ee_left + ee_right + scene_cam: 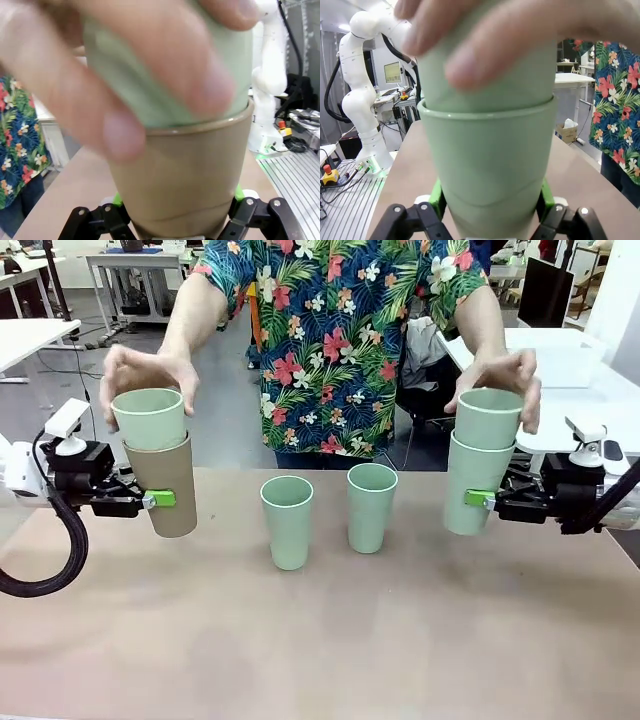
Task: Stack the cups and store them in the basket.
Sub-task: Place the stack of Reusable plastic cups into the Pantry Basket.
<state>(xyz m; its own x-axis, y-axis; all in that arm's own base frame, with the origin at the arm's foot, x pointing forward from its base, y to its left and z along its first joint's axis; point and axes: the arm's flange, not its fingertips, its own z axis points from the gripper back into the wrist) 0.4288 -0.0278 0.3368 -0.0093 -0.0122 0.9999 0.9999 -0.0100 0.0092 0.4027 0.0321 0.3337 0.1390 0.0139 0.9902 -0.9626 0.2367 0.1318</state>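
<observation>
Grip status: the left end effector (165,498) is found clamped on the tan cup (170,475), which is held clear of the surface (320,640) at the left of the frame. The right end effector (482,498) is likewise clamped on the held mint cup (472,485) at the right. A further mint cup is being seated into each by the person: the left insert cup (148,418) under the hand at upper left (140,370), and the right insert cup (488,418) under the hand at upper right (505,375). Both inserts are judged only partly seated. The left standing cup (287,522) and the right standing cup (371,507) are noted upright and apart at the centre of the surface.

Downward pressure from the hands is considered the main hazard. Each held cup is gripped about mid-height on a smooth tapered wall and could be slid through the grip or tilted. Over-forcing could wedge the cups. Early release would drop a stack onto the surface.

Contact by the green pads (239,192) on both sides of the tan cup is confirmed in the left wrist view, and the same is recorded for the held mint cup in the right wrist view. From the front, one pad per cup is seen. The standing cups and the clearance beneath the held cups are established from the front view. The hand is blurred in the left wrist view, so finger placement cannot be told there.
</observation>
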